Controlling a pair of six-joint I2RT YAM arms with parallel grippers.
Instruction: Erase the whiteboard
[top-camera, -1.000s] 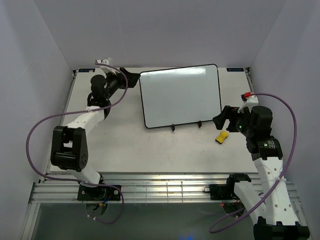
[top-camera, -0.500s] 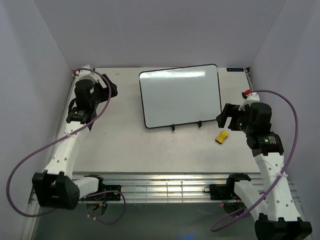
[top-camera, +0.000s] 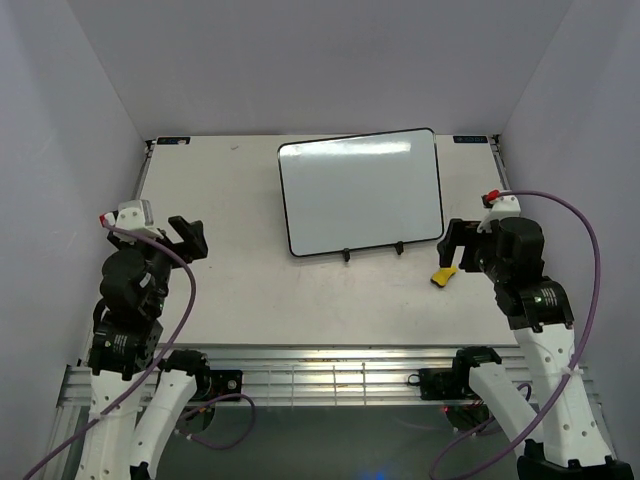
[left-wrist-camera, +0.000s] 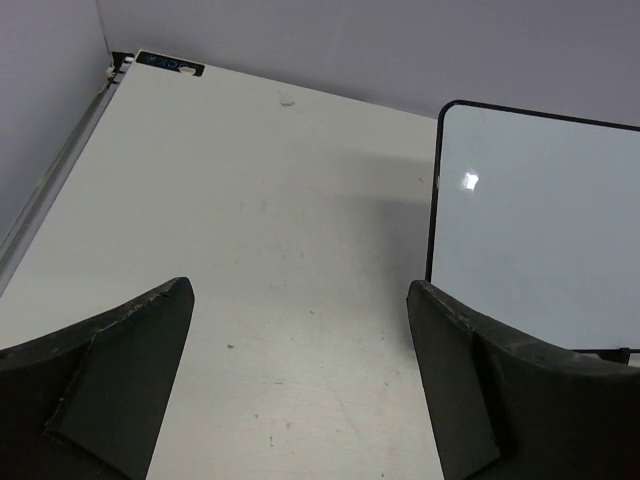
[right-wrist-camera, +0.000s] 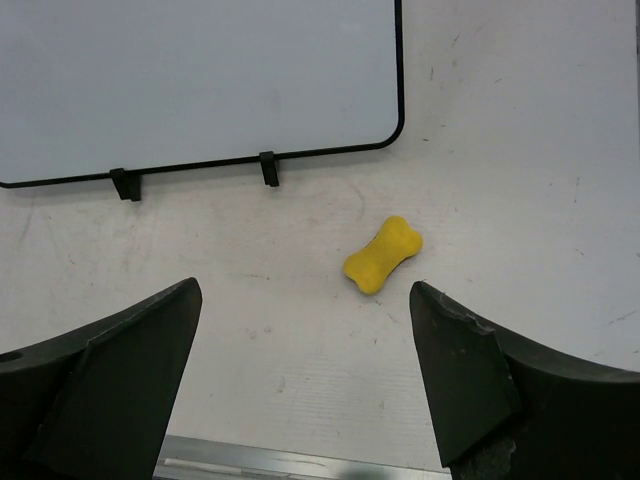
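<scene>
The whiteboard (top-camera: 360, 192) stands tilted on a thin black stand at the back middle of the table; its white face shows no writing. It also shows in the left wrist view (left-wrist-camera: 540, 230) and the right wrist view (right-wrist-camera: 190, 80). A small yellow bone-shaped eraser (top-camera: 444, 274) lies on the table right of the stand, also in the right wrist view (right-wrist-camera: 383, 255). My right gripper (top-camera: 456, 244) is open and empty, high above the table near the eraser. My left gripper (top-camera: 187, 238) is open and empty at the left side of the table, well away from the board.
The stand's two black feet (right-wrist-camera: 268, 168) stick out at the board's front edge. A metal rail (top-camera: 330, 375) runs along the near table edge. Grey walls close in the left, right and back sides.
My left arm has swung away from the board's left edge, back toward the near left of the table. My right gripper has drawn back slightly toward its base; the eraser has not moved.
</scene>
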